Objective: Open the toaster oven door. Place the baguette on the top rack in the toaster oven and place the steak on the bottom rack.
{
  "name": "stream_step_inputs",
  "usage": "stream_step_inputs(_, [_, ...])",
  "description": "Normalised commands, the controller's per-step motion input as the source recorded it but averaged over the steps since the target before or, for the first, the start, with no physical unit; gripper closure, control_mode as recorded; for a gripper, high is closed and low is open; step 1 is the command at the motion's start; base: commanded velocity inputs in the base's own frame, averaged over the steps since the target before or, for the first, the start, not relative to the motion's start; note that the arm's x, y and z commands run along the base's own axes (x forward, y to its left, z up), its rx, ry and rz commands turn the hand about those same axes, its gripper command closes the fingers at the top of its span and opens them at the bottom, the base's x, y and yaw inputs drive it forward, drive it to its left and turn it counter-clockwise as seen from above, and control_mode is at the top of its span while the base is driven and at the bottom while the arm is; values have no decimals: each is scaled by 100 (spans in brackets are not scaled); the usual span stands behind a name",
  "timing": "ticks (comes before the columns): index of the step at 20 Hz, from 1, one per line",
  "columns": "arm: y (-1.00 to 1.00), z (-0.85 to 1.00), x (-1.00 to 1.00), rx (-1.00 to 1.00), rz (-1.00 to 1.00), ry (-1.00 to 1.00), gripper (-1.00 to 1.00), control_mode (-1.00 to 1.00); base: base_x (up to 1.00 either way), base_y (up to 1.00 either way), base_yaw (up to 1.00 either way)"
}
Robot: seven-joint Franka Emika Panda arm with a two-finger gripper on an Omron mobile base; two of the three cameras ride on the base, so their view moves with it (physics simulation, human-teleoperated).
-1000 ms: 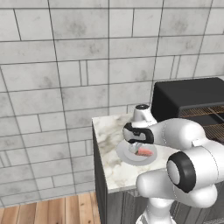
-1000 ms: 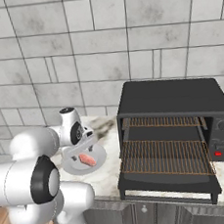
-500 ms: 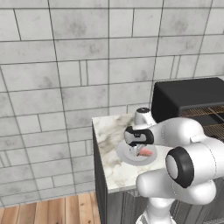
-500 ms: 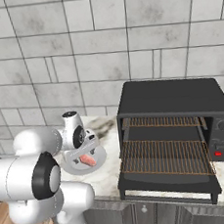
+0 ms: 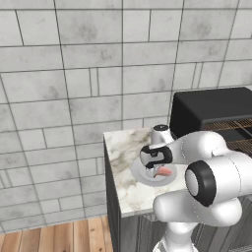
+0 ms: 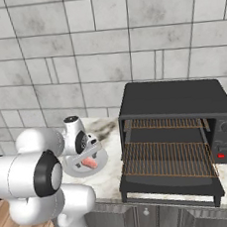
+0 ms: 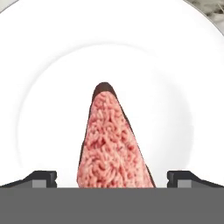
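Two dark fingertips (image 7: pixel 43 177) are seen spread wide, one on each side of the steak (image 7: pixel 114 142), which lies flat on a white plate (image 7: pixel 39 65) on the marble counter (image 5: pixel 120 147) left of the oven (image 6: pixel 176 103); the gripper (image 5: pixel 156 158) is held low over the meat, seemingly so it can be pinched. Nothing is gripped yet. To the right, the door (image 6: pixel 168 183) is already folded down, so both racks (image 6: pixel 166 160) are exposed for loading.
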Motion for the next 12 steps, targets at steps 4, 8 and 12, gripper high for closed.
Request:
stream_step_inputs(4, [0,-1,6,0,0,-3,-100,-100,0,0,0])
stream_step_inputs(8, [0,-3,4,0,0,0,-100,-100,0,0,0])
stream_step_inputs(12, [0,-16,2,0,0,0,-100,-100,0,0,0])
